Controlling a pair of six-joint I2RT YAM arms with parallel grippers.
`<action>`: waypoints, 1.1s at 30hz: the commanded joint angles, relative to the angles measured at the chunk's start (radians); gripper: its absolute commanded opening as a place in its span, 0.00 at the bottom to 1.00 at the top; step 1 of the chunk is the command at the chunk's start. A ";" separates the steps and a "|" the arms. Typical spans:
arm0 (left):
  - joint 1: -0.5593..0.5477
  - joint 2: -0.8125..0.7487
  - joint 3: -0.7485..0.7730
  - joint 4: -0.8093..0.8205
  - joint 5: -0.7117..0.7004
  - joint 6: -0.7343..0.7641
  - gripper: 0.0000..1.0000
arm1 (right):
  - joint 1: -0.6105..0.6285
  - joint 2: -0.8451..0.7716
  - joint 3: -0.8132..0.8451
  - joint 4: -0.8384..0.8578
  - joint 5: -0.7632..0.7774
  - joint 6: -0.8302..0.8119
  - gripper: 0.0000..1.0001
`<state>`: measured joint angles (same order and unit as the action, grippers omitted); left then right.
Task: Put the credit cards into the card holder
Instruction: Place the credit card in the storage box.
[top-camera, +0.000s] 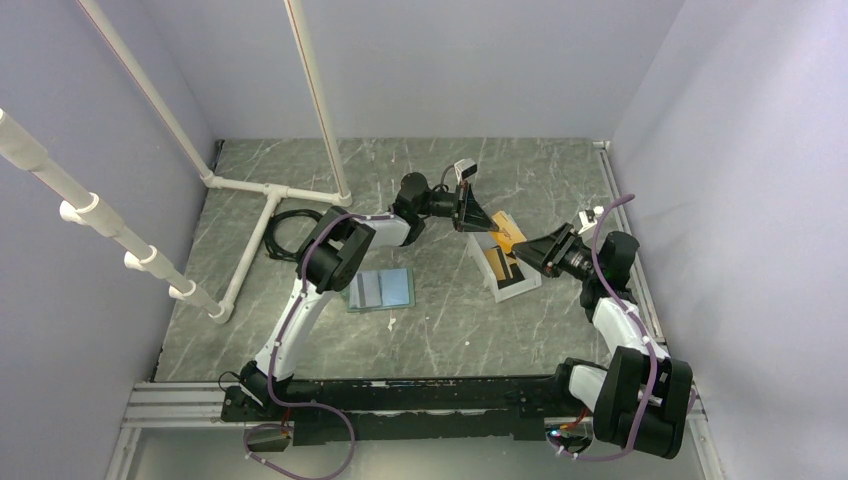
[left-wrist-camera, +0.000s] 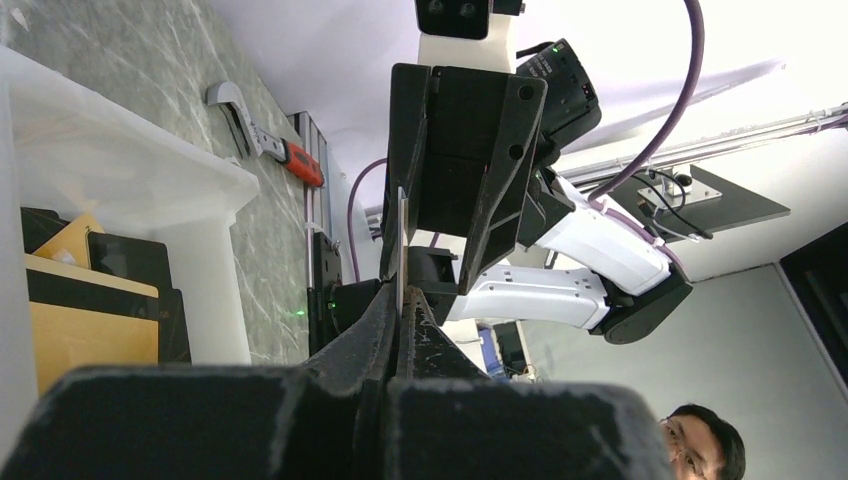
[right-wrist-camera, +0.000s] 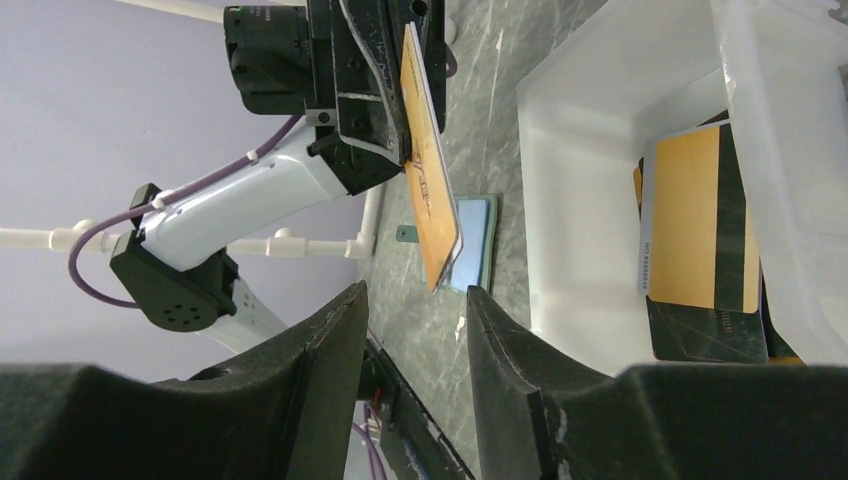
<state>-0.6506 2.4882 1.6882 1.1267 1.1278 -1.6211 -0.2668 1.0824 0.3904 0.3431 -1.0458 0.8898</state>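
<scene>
While the light-blue-lined folding wallet (top-camera: 380, 289) lies open well left of the white plastic open-fronted bin (top-camera: 523, 288), the left gripper (top-camera: 487, 225) clamps an orange-yellow plastic card (right-wrist-camera: 432, 190) above the bin's far end. Further cards (right-wrist-camera: 695, 230) lie inside the bin. At its right, the right gripper (top-camera: 530, 250) faces the held card, fingers parted and empty.

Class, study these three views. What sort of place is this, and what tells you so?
Probably a robotics lab test cell: plain lilac walls box in a grey marbled tabletop, two white-and-black robot arms are bolted to a black rail, and a white plastic pipe frame stands at the left.
</scene>
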 joint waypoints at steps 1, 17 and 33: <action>-0.004 -0.066 0.000 0.053 0.001 0.001 0.00 | -0.005 -0.011 0.037 0.057 -0.005 0.004 0.44; -0.003 -0.031 0.027 0.182 -0.013 -0.148 0.00 | -0.018 0.037 0.009 0.172 -0.034 0.041 0.24; 0.000 -0.007 0.059 0.257 -0.028 -0.233 0.00 | -0.018 0.014 -0.004 0.169 -0.041 0.027 0.21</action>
<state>-0.6510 2.4882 1.6962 1.2827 1.1172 -1.8095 -0.2802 1.1175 0.3958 0.4740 -1.0763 0.9367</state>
